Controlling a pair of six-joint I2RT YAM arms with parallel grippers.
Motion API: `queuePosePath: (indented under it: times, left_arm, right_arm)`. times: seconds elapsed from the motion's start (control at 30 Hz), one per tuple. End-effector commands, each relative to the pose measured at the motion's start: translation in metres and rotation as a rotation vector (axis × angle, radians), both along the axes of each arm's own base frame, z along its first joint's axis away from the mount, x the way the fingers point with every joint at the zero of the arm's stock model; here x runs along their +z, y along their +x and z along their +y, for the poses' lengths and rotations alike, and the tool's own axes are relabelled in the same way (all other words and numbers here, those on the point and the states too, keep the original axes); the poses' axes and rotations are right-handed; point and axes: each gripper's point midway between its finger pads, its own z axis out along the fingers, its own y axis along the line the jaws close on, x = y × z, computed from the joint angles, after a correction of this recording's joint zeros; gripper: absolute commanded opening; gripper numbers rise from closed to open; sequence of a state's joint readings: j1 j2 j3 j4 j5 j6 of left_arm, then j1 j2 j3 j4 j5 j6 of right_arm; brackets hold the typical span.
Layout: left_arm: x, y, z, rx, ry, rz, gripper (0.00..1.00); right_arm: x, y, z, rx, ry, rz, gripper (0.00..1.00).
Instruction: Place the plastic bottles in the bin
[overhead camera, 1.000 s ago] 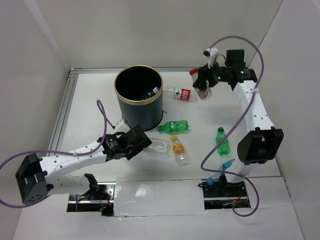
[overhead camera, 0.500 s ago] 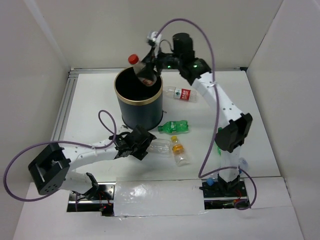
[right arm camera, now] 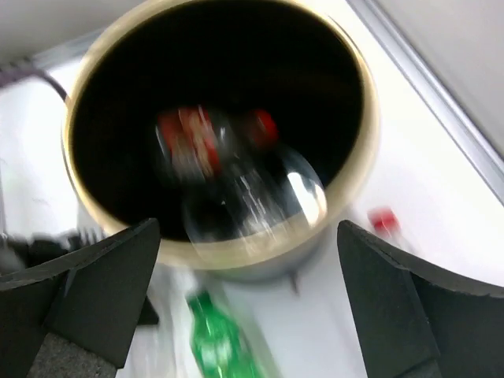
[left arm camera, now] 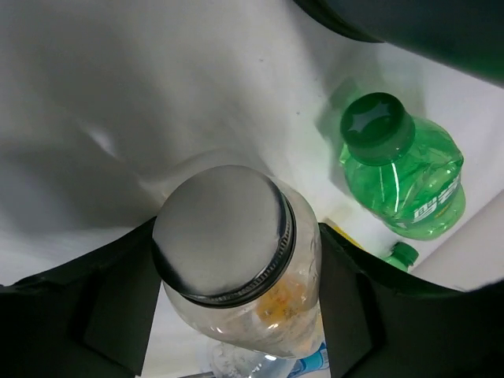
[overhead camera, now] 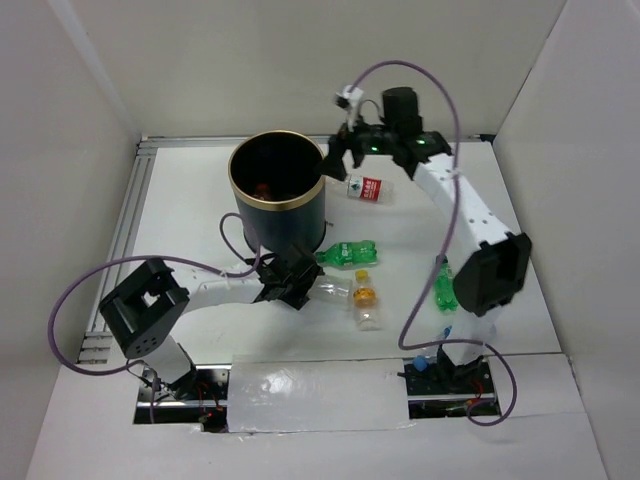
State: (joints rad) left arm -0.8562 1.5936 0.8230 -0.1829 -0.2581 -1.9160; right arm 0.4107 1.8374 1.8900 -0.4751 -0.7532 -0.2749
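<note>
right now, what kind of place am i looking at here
Probably a robot test cell: plain white panels box in a white table, two arms are bolted at its near edge, and plastic bottles lie beside a bin.

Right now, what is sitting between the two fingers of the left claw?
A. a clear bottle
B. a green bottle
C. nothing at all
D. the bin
A: the left wrist view shows the clear bottle right between the two fingers of the left claw, while the green bottle lies off to one side, outside the claw.
</note>
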Motion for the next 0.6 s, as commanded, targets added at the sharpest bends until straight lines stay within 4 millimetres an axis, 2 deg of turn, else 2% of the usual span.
queuePosePath:
  times: [0.0,0.03,0.07,0.1,0.13,0.17,0.2,0.23,0.27,0.3,0.33,0.37,0.4,0.43,0.47,0.5,0.53,0.57]
  left_arm:
    - [-0.015,-0.006,-0.001,-0.041,0.048,0.036,0.52]
    - [-0.017,-0.009,0.001,-0.069,0.072,0.035,0.38]
    - [-0.011,-0.011,-0.002,-0.095,0.069,0.018,0.32]
    - [-0.009,-0.013,0.0,-0.117,0.076,0.007,0.26]
    - [0.005,-0.015,0.003,-0.174,0.09,-0.029,0.2]
    - [0.013,-0.024,0.0,-0.222,0.105,-0.055,0.1]
    - [0.039,-0.025,0.0,-0.288,0.132,-0.145,0.02]
    - [0.052,-0.025,0.001,-0.32,0.128,-0.185,0.01]
    - [0.071,-0.034,-0.003,-0.371,0.148,-0.224,0.0]
    - [0.107,-0.034,0.002,-0.4,0.209,-0.345,0.0]
    - [0.106,-0.035,0.003,-0.425,0.229,-0.355,0.0]
    - [0.149,-0.039,-0.004,-0.435,0.187,-0.445,0.0]
    - [0.161,-0.039,0.01,-0.411,0.251,-0.472,0.0]
    - [0.179,-0.038,0.014,-0.414,0.273,-0.514,0.0]
    - [0.196,-0.038,0.017,-0.409,0.286,-0.552,0.0]
    - [0.228,-0.032,0.02,-0.371,0.276,-0.607,0.0]
    - [0.246,-0.023,0.034,-0.334,0.344,-0.667,0.0]
    - [0.275,-0.013,0.042,-0.279,0.347,-0.718,0.0]
  right_arm:
    - [0.026,-0.038,-0.054,-0.005,-0.036,-0.097,1.0]
    - [-0.001,-0.041,-0.074,-0.036,-0.068,-0.044,1.0]
    - [0.005,-0.056,-0.088,-0.05,-0.077,-0.067,0.98]
    - [-0.004,-0.061,-0.1,-0.038,-0.121,-0.113,0.96]
    - [-0.038,-0.072,-0.112,-0.038,-0.168,-0.068,0.88]
    - [-0.038,-0.082,-0.126,-0.058,-0.189,-0.109,0.81]
    - [-0.064,-0.094,-0.141,-0.056,-0.248,-0.131,0.59]
    - [-0.064,-0.093,-0.142,-0.045,-0.26,-0.157,0.58]
    - [-0.086,-0.102,-0.153,-0.058,-0.287,-0.156,0.36]
    - [-0.105,-0.108,-0.161,-0.057,-0.319,-0.179,0.28]
    - [-0.105,-0.108,-0.161,-0.057,-0.319,-0.18,0.28]
    - [-0.126,-0.115,-0.165,-0.05,-0.335,-0.153,0.28]
    - [-0.133,-0.113,-0.166,-0.04,-0.344,-0.176,0.31]
    - [-0.14,-0.114,-0.166,-0.031,-0.352,-0.182,0.37]
    - [-0.149,-0.119,-0.166,-0.005,-0.341,-0.177,0.48]
    - [-0.16,-0.119,-0.164,0.02,-0.345,-0.171,0.64]
    - [-0.168,-0.117,-0.165,0.052,-0.37,-0.198,0.81]
    - [-0.17,-0.118,-0.161,0.089,-0.357,-0.209,0.88]
